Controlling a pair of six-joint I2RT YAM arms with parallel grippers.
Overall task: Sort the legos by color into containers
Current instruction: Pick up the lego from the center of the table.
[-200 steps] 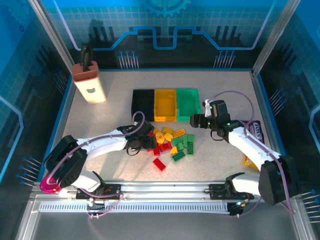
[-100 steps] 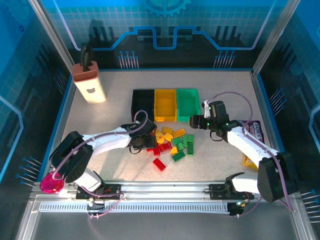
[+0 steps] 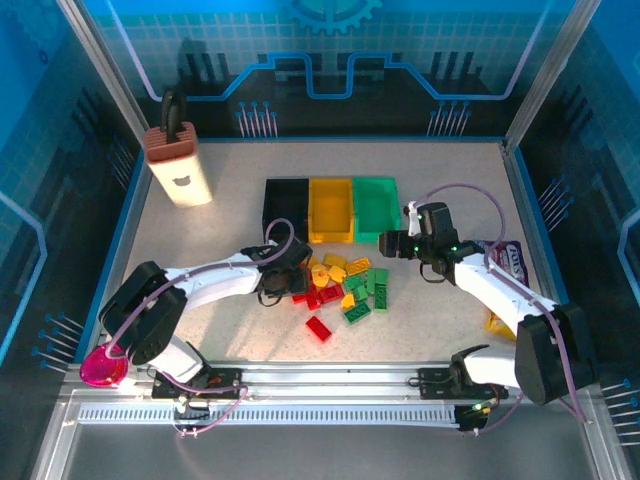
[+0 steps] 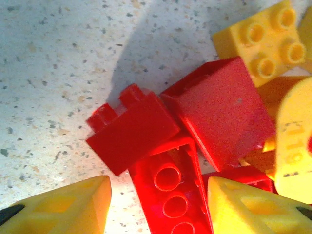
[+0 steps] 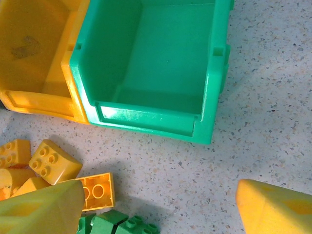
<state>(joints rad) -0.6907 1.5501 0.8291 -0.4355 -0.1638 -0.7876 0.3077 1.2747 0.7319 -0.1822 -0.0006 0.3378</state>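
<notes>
A mixed pile of red, yellow and green legos (image 3: 345, 285) lies in front of three containers: black (image 3: 272, 210), yellow (image 3: 331, 237) and green (image 3: 376, 181). My left gripper (image 3: 298, 283) is low at the pile's left edge. In its wrist view the left gripper (image 4: 158, 204) straddles an upside-down red brick (image 4: 168, 195). The right fingertip (image 4: 243, 204) touches the brick, and a sliver of table shows beside the left fingertip. My right gripper (image 3: 388, 243) hangs open, and in its own view (image 5: 158, 204) it holds nothing, over bare table before the green bin (image 5: 161, 124).
A beige box with a brown top (image 3: 180, 165) stands at the back left. A pink-purple packet (image 3: 508, 260) lies by the right arm. One red brick (image 3: 319, 328) lies apart, nearer the front. Yellow bricks (image 5: 53, 161) and green bricks (image 5: 117, 224) lie left of the right gripper.
My left gripper has edged into the red bricks and its jaws have narrowed round the upside-down one. The right arm has barely moved.
</notes>
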